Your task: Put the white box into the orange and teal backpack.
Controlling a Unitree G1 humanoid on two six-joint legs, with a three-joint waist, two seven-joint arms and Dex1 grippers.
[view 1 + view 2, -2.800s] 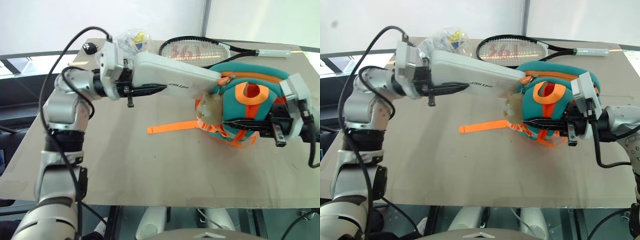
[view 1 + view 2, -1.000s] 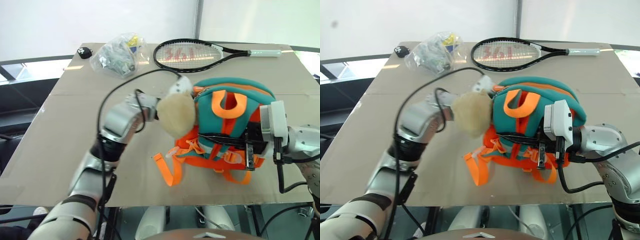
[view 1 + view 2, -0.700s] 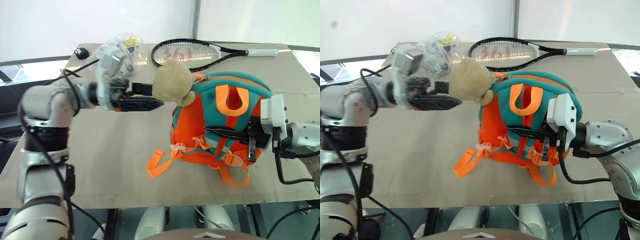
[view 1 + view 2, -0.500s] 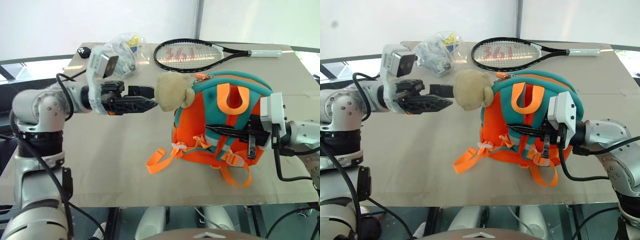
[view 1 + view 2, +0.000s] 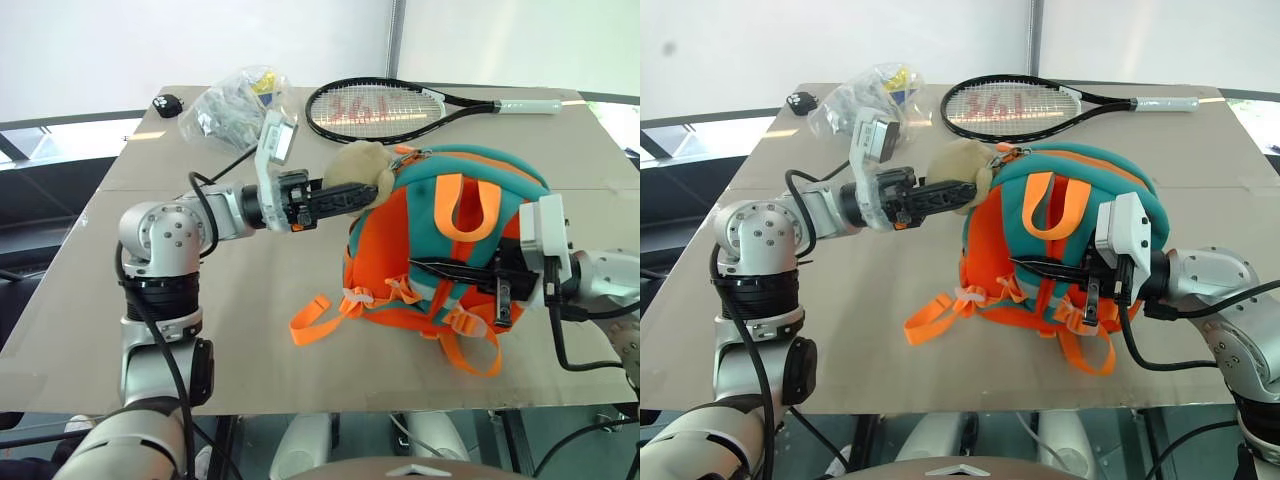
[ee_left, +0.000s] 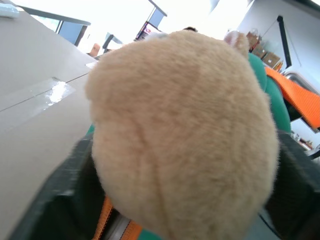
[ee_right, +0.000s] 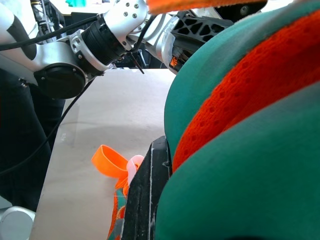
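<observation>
The orange and teal backpack [image 5: 440, 240] stands upright on the table, right of the middle. Its tan plush toy [image 5: 365, 165] hangs at the upper left of its teal top. My left gripper [image 5: 362, 190] reaches in from the left. In the left wrist view the plush toy [image 6: 185, 135] sits between the two fingers and touches both. My right gripper [image 5: 425, 265] is shut on the backpack's strap side and holds it up. Its finger [image 7: 145, 200] lies against teal fabric and orange mesh. The white box is hidden from view.
A tennis racket [image 5: 375, 105] lies at the back of the table. A crinkled clear plastic bag [image 5: 225, 105] and a small black object [image 5: 164, 103] sit at the back left. A loose orange strap [image 5: 310, 320] trails towards the table's front edge.
My left gripper has moved right, up to the backpack, and its fingers have opened wider around the plush toy. The right gripper still holds the backpack upright.
</observation>
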